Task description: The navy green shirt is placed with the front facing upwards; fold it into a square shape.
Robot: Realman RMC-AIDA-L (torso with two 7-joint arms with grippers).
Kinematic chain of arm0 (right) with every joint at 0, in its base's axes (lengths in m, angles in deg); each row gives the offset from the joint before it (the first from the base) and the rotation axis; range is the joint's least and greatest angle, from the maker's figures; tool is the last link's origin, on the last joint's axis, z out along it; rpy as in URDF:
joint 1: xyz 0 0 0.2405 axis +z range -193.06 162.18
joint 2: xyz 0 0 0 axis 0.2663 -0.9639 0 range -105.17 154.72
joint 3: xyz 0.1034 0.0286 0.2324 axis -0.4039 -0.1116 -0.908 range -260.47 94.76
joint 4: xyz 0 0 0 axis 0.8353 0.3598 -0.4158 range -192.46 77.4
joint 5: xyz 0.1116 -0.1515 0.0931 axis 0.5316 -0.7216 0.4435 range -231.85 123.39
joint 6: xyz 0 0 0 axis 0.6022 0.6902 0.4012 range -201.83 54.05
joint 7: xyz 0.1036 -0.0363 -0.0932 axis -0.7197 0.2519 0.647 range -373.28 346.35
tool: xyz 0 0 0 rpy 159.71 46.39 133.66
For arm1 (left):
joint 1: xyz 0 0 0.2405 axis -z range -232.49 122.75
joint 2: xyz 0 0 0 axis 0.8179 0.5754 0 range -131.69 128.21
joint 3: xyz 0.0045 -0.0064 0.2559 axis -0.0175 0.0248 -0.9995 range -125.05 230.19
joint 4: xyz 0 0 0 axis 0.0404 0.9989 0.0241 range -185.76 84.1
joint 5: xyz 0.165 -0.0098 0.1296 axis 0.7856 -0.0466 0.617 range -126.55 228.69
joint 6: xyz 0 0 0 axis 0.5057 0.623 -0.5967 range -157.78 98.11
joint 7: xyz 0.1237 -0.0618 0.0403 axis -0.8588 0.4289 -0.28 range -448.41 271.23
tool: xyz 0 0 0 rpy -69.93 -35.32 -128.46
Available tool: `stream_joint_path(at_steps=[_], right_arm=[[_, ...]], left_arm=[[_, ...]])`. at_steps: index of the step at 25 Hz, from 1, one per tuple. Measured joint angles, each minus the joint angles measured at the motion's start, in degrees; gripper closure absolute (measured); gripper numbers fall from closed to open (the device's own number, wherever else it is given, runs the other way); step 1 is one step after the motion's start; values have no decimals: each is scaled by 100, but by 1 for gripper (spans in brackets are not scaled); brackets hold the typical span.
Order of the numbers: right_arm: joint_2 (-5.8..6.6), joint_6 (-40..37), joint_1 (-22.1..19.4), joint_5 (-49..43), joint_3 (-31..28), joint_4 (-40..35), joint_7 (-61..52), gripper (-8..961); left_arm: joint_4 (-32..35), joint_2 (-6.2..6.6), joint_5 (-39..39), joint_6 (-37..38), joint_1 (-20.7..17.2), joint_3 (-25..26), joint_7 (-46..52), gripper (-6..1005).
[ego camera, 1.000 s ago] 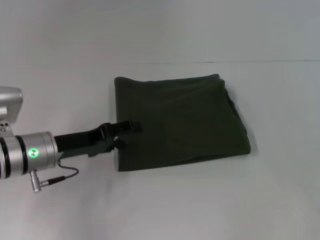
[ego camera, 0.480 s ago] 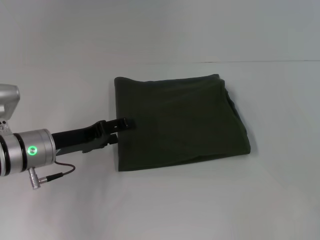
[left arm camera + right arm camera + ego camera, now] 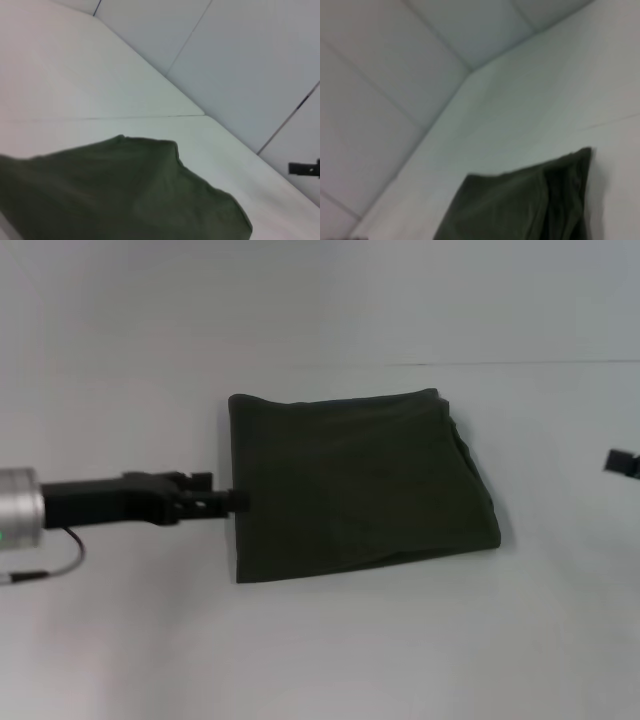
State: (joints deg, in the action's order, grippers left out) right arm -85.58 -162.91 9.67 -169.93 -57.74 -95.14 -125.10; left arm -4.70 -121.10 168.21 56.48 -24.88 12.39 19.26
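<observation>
Head view first: I see the shirt lying flat on the white table, folded into a rough square near the middle. Its surface is plain dark green, with layered edges stacked along its right side. My left gripper reaches in from the left, low and level, its black tip just at the shirt's left edge; the jaws are spread, and they pinch no cloth. My right gripper shows only as a small dark piece at the right border, well apart from the shirt, and its jaws I cannot read.

Left wrist view: the shirt fills the near part of the picture, one folded corner standing out against the table. Far off, beyond the cloth, a small black piece of the right gripper pokes in.

Right wrist view: I get the shirt again, its stacked folds on one side, resting on the table with pale wall panels behind.
</observation>
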Motion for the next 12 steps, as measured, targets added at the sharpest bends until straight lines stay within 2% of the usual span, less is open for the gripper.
stream_joint_path(at_steps=[4, 7, 12], right_arm=[[-141, 22, 245, -354, 652, -379, 289, 129], [-284, -76, 506, -409, 931, -459, 666, 129], [-595, -159, 877, -416, 1091, -470, 1346, 129]], left_arm=[[109, 378, 225, 498, 327, 438, 22, 100], [157, 577, 637, 891, 595, 729, 168, 99], [163, 670, 1082, 1310, 837, 749, 345, 96]])
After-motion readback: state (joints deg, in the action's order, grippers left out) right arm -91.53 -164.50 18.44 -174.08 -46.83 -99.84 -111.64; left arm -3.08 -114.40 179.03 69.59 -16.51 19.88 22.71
